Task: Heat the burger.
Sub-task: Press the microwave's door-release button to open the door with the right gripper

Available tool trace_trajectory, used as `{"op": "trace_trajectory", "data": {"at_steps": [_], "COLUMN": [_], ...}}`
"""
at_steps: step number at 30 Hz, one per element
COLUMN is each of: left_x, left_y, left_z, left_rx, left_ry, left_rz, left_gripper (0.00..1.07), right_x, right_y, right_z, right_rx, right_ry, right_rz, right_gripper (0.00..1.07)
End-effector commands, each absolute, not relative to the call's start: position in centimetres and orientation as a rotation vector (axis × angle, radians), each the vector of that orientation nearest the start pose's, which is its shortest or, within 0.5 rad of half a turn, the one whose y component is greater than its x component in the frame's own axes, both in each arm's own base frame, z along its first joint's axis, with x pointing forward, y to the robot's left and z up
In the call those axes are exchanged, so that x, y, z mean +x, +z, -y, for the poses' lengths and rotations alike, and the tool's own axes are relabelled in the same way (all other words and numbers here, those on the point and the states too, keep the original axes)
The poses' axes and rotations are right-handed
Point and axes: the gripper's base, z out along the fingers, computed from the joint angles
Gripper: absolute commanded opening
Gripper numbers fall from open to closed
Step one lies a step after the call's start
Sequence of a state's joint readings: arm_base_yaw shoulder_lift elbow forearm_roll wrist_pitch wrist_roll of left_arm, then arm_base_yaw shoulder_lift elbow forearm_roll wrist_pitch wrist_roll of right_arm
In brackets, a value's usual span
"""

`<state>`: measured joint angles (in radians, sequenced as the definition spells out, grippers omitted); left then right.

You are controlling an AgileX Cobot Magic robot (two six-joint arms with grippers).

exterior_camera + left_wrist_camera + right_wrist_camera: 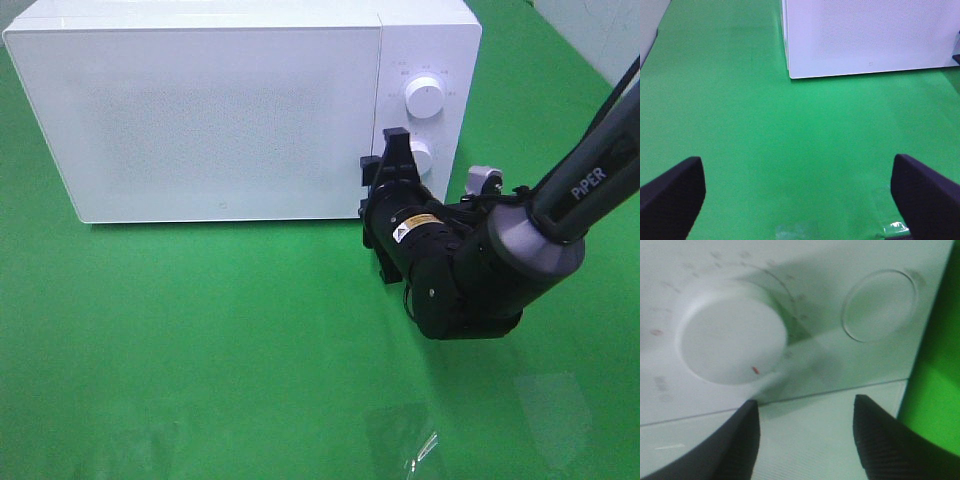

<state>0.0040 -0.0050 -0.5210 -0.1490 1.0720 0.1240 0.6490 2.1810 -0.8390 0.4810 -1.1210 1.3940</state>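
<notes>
Green worktop [200, 350] carries a white microwave [200, 110] at upper left; right claw [805, 410] spread facing its dial [732, 340], left claw [797, 165] spread wide.

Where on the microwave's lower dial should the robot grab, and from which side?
By its round rim, pinching opposite edges of the lower dial, coming straight at the front of the microwave. It stands out as a short drum with a smooth flat face, so only the rim offers purchase.

1. A flat green surface [200, 350] filled the whole work area.
2. A white microwave [220, 110] stood directly on it at the far side, door shut.
3. A small shiny clear patch [425, 447] lay on the green near the front edge.
</notes>
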Motion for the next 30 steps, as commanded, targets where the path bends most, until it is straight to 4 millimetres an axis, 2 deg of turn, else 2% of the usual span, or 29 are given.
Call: {"op": "trace_trajectory", "data": {"at_steps": [1, 7, 13, 20, 24, 26, 27, 28, 29, 30], "left_x": [-1.1, -1.1, -1.1, -1.1, -1.1, -1.1, -1.1, -1.1, -1.1, -1.1], "left_y": [28.3, 28.3, 28.3, 28.3, 28.3, 28.3, 28.3, 28.3, 28.3, 28.3], "left_z": [1.2, 1.2, 1.2, 1.2, 1.2, 1.2, 1.2, 1.2, 1.2, 1.2], "left_rx": [0.122, 0.122, 0.122, 0.122, 0.122, 0.122, 0.122, 0.122, 0.122, 0.122], "left_ry": [-0.095, -0.095, -0.095, -0.095, -0.095, -0.095, -0.095, -0.095, -0.095, -0.095], "left_rz": [-1.994, -1.994, -1.994, -1.994, -1.994, -1.994, -1.994, -1.994, -1.994, -1.994], "left_gripper": [0.93, 0.93, 0.93, 0.93, 0.93, 0.93, 0.93, 0.93, 0.93, 0.93], "right_x": [32.6, 32.4, 31.7, 30.5, 29.8, 29.2, 29.2, 29.0, 29.0, 28.8], "right_y": [9.1, 9.4, 10.5, 11.0, 11.5, 12.4, 12.4, 12.9, 12.9, 13.6], "right_z": [-19.7, -19.7, -19.0, -18.3, -18.0, -17.8, -17.8, -17.9, -17.9, -17.9], "right_rx": [1.152, 1.12, 1.057, 0.977, 0.848, 0.682, 0.682, 0.568, 0.568, 0.44], "right_ry": [1.252, 1.231, 1.167, 1.076, 0.955, 0.83, 0.83, 0.756, 0.756, 0.685], "right_rz": [-1.51, -1.53, -1.545, -1.641, -1.742, -1.846, -1.846, -1.907, -1.907, -1.953], "right_gripper": [0.63, 0.63, 0.63, 0.63, 0.63, 0.63, 0.63, 0.63, 0.63, 0.63]}}
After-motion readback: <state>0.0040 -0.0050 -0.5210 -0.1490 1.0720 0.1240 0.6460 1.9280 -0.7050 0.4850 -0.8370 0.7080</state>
